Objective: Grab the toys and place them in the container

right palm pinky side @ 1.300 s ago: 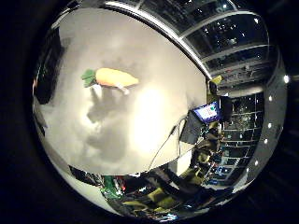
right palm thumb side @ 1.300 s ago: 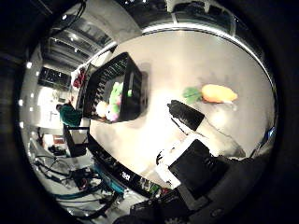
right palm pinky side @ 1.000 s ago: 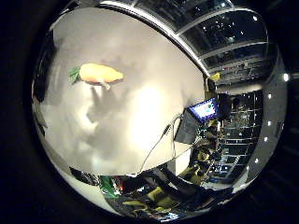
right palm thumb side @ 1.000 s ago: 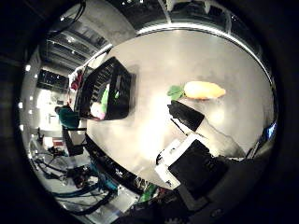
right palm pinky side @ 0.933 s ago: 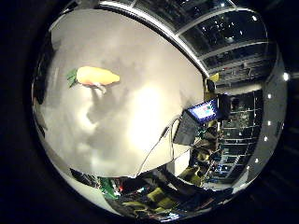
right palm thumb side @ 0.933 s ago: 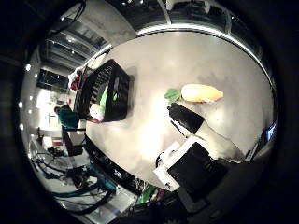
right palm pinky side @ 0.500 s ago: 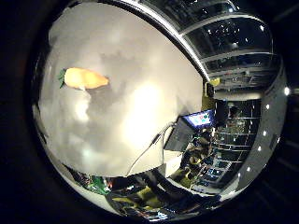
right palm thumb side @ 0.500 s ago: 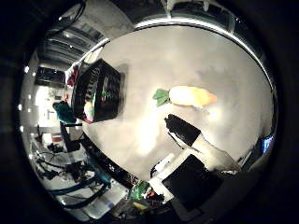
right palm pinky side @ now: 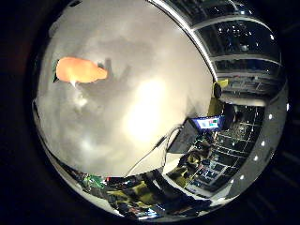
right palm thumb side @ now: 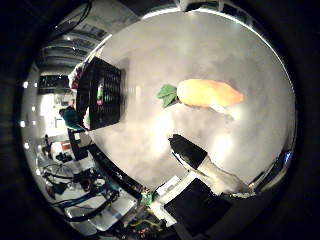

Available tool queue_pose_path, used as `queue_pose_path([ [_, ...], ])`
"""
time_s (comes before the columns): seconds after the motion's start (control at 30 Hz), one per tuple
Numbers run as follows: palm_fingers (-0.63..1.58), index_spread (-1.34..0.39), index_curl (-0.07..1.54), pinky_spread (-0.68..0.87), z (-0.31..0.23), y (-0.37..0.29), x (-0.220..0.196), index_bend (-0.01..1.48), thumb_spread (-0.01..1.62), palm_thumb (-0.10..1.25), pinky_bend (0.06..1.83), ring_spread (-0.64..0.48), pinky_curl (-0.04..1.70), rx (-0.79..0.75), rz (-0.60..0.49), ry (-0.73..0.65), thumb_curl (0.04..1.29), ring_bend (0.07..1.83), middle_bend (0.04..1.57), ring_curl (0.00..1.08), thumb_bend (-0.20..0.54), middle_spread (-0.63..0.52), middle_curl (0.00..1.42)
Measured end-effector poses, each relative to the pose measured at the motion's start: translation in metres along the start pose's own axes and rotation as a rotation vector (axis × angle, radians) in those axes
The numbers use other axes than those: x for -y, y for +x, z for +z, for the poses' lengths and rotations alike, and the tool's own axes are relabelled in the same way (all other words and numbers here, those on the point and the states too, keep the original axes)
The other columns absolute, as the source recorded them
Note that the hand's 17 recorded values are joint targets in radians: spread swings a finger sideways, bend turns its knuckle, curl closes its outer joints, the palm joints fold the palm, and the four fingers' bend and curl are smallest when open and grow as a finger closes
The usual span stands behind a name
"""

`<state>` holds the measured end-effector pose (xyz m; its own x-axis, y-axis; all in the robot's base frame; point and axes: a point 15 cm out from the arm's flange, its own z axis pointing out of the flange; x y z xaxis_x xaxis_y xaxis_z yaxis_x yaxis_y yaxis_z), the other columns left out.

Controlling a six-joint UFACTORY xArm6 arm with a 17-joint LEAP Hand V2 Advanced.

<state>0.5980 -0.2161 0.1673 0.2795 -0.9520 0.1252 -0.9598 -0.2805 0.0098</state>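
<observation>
An orange carrot toy (right palm thumb side: 208, 93) with a green leafy top lies on the white table (right palm thumb side: 190, 45); it also shows in the right little finger side palm view (right palm pinky side: 80, 70). My hand (right palm thumb side: 205, 170) is above the table, with a black and white finger reaching out beside the carrot. The finger looks straight and touches nothing. A black mesh container (right palm thumb side: 102, 93) stands on the table away from the carrot, with colourful toys inside it.
The table's edge (right palm pinky side: 202, 66) runs past a room with shelves and a lit screen (right palm pinky side: 204, 123). Clutter and equipment lie beyond the table edge near the container (right palm thumb side: 70, 150).
The hand has come nearer the table and the carrot, which now looks larger in both views. The container has slid toward the edge of the thumb side view.
</observation>
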Motion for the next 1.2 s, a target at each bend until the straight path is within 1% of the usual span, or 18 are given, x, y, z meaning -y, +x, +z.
queue_pose_path([
  [0.2, 0.16, -0.44, 0.31, 0.39, 0.039, -0.017, 0.003, 0.19, 1.0, 0.61, 0.32, 0.12, 0.28, 0.012, -0.039, -0.052, 0.31, 0.19, 0.18, 0.22, -0.026, -0.02, 0.32],
  [0.37, 0.15, -0.44, 0.33, 0.38, 0.064, -0.022, 0.011, 0.19, 1.0, 0.61, 0.31, 0.14, 0.29, -0.012, -0.072, -0.062, 0.31, 0.18, 0.19, 0.22, -0.026, -0.01, 0.31],
  [0.5, 0.16, -0.44, 0.34, 0.38, 0.08, -0.023, 0.014, 0.2, 0.99, 0.61, 0.3, 0.14, 0.29, -0.022, -0.077, -0.063, 0.31, 0.18, 0.18, 0.21, -0.026, 0.0, 0.3],
  [0.77, 0.19, -0.43, 0.38, 0.4, 0.107, -0.013, 0.016, 0.26, 0.99, 0.61, 0.26, 0.15, 0.29, -0.055, -0.038, -0.053, 0.31, 0.17, 0.19, 0.18, -0.026, 0.01, 0.29],
  [0.83, 0.22, -0.43, 0.39, 0.4, 0.113, -0.01, 0.015, 0.31, 0.99, 0.62, 0.24, 0.15, 0.29, -0.067, -0.03, -0.059, 0.31, 0.16, 0.18, 0.17, -0.024, 0.01, 0.29],
  [0.87, 0.22, -0.43, 0.39, 0.4, 0.115, -0.008, 0.013, 0.32, 0.99, 0.62, 0.24, 0.15, 0.29, -0.073, -0.028, -0.063, 0.31, 0.16, 0.19, 0.17, -0.024, 0.01, 0.29],
  [0.9, 0.27, -0.44, 0.42, 0.39, 0.117, -0.006, 0.012, 0.43, 0.99, 0.63, 0.2, 0.15, 0.28, -0.079, -0.03, -0.067, 0.31, 0.15, 0.18, 0.16, -0.018, 0.01, 0.28],
  [0.93, 0.32, -0.46, 0.46, 0.39, 0.119, -0.005, 0.011, 0.59, 1.0, 0.69, 0.17, 0.13, 0.27, -0.082, -0.027, -0.071, 0.32, 0.13, 0.18, 0.14, -0.005, -0.01, 0.28],
  [0.97, 0.35, -0.47, 0.51, 0.39, 0.12, -0.005, 0.01, 0.71, 1.0, 0.73, 0.16, 0.12, 0.26, -0.082, -0.02, -0.073, 0.33, 0.12, 0.2, 0.13, 0.003, -0.03, 0.28],
  [1.0, 0.35, -0.48, 0.52, 0.39, 0.121, -0.003, 0.009, 0.77, 1.01, 0.76, 0.16, 0.11, 0.25, -0.084, -0.014, -0.07, 0.33, 0.13, 0.2, 0.12, 0.001, -0.04, 0.29],
  [1.03, 0.35, -0.48, 0.53, 0.39, 0.121, 0.0, 0.009, 0.79, 1.01, 0.76, 0.16, 0.11, 0.25, -0.085, -0.009, -0.068, 0.33, 0.14, 0.2, 0.12, -0.001, -0.04, 0.29],
  [1.07, 0.46, -0.49, 0.58, 0.38, 0.121, 0.002, 0.008, 0.98, 1.02, 0.87, 0.12, 0.07, 0.22, -0.086, -0.003, -0.065, 0.35, 0.12, 0.25, 0.1, 0.045, -0.1, 0.3],
  [1.1, 0.46, -0.48, 0.62, 0.37, 0.121, 0.006, 0.007, 1.08, 1.03, 0.92, 0.13, 0.04, 0.21, -0.089, 0.002, -0.059, 0.36, 0.13, 0.31, 0.09, 0.049, -0.15, 0.32],
  [1.17, 0.46, -0.45, 0.66, 0.37, 0.117, 0.014, 0.007, 1.14, 1.03, 0.96, 0.15, 0.01, 0.19, -0.097, 0.013, -0.043, 0.36, 0.15, 0.37, 0.09, 0.035, -0.2, 0.35],
  [1.2, 0.46, -0.45, 0.66, 0.36, 0.11, 0.018, 0.008, 1.17, 1.03, 0.96, 0.16, 0.0, 0.18, -0.105, 0.016, -0.033, 0.36, 0.16, 0.4, 0.08, 0.017, -0.22, 0.36],
])
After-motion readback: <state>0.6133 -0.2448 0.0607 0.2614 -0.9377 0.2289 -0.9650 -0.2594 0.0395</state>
